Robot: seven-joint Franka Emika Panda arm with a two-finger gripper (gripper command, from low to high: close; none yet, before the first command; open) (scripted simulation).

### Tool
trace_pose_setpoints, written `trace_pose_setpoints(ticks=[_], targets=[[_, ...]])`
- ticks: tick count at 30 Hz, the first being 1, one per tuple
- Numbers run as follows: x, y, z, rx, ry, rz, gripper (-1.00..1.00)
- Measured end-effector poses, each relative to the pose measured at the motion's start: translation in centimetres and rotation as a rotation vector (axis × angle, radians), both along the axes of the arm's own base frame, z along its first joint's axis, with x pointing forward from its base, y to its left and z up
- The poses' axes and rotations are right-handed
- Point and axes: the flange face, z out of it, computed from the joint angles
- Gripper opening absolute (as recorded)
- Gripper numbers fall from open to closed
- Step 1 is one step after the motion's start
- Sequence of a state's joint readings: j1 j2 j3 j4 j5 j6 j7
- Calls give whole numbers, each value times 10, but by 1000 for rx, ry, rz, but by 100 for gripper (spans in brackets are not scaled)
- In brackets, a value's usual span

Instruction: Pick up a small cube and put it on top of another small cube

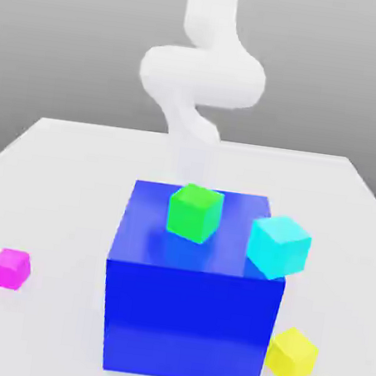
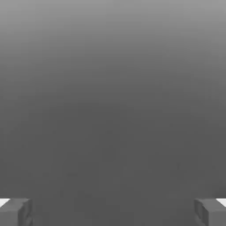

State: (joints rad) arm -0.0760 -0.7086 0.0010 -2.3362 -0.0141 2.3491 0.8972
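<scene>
The small magenta-pink cube (image 1: 9,268) lies on the white table (image 1: 58,183) at the exterior view's left, near the front. The small bright green cube (image 1: 195,212) rests on top of the big blue cube (image 1: 187,316), towards its back. The white arm (image 1: 202,76) rises behind the blue cube, well away from the pink cube. In the hand view my gripper (image 2: 113,212) is open: its two grey fingertips (image 2: 15,212) stand far apart with nothing between them, facing a plain grey background.
A cyan cube (image 1: 278,246) sits at the blue cube's top edge on the exterior view's right. A yellow cube (image 1: 291,354) lies on the table by the blue cube's front corner on that side.
</scene>
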Motion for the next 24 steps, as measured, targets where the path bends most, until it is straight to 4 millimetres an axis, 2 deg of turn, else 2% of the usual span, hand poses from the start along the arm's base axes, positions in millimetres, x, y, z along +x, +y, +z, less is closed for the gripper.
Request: trace_pose_setpoints(ticks=[2,5,7,10,15,19,22,24], targets=[[23,-28,-41,48,61,-125,0],[44,-72,-103,119,141,-308,0],[50,-103,-145,167,191,-430,0],[48,-147,-209,241,262,-615,0],[17,-212,-315,371,370,-927,0],[-35,-256,-396,486,445,-1202,0],[-74,-267,-453,568,503,-1382,0],[-82,-267,-480,588,520,-1423,0]])
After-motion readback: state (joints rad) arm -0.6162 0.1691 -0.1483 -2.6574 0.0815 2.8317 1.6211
